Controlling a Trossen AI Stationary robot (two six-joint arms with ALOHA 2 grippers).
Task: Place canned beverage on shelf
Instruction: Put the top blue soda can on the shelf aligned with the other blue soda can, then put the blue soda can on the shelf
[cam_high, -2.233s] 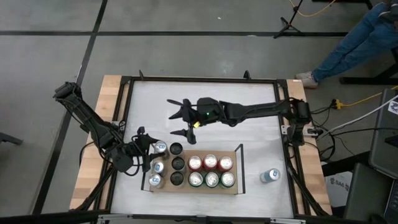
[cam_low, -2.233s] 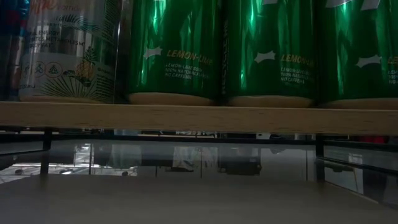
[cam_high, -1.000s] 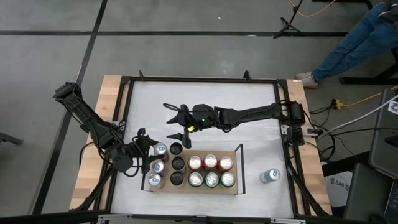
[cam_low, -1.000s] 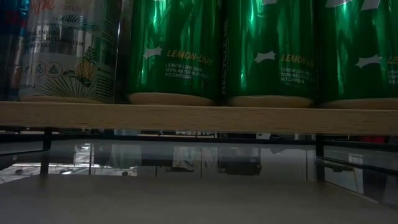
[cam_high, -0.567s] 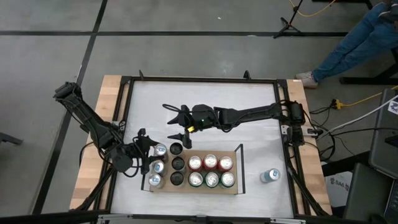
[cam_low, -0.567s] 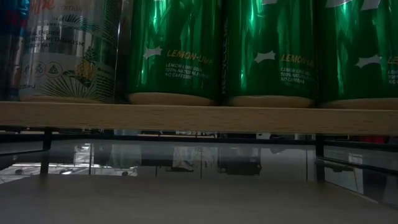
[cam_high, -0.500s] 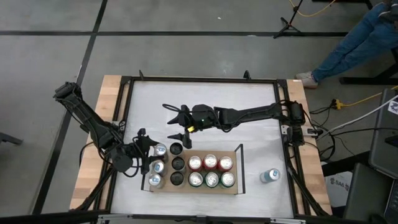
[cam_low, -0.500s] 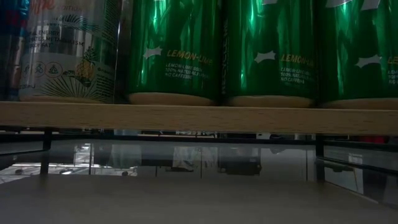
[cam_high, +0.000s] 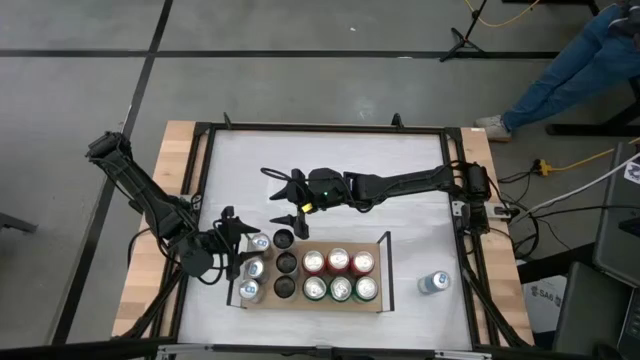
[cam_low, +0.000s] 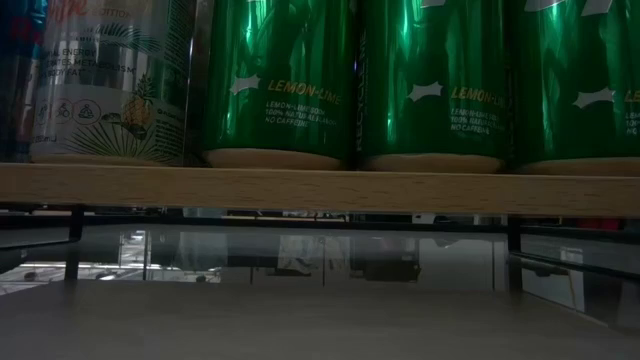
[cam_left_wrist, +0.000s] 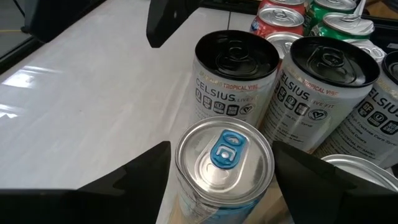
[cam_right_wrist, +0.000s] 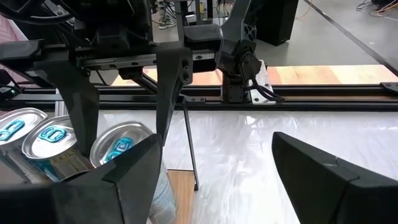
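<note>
Since a moment ago, left gripper (cam_left_wrist: 221, 171) has spread slightly around the can (cam_left_wrist: 224, 155) on the shelf (cam_high: 383, 301), grip unclear; right gripper (cam_high: 287, 197) open, empty, unmoved

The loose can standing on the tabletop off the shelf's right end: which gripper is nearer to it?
Right. The right gripper hovers over mid-table behind the shelf; the left gripper is at the shelf's far left end, farther from the loose can.

A silver can (cam_left_wrist: 222, 155) with a blue tab stood upright on the wooden shelf's (cam_high: 380, 303) left end, beside two black-topped cans (cam_left_wrist: 236, 59).
</note>
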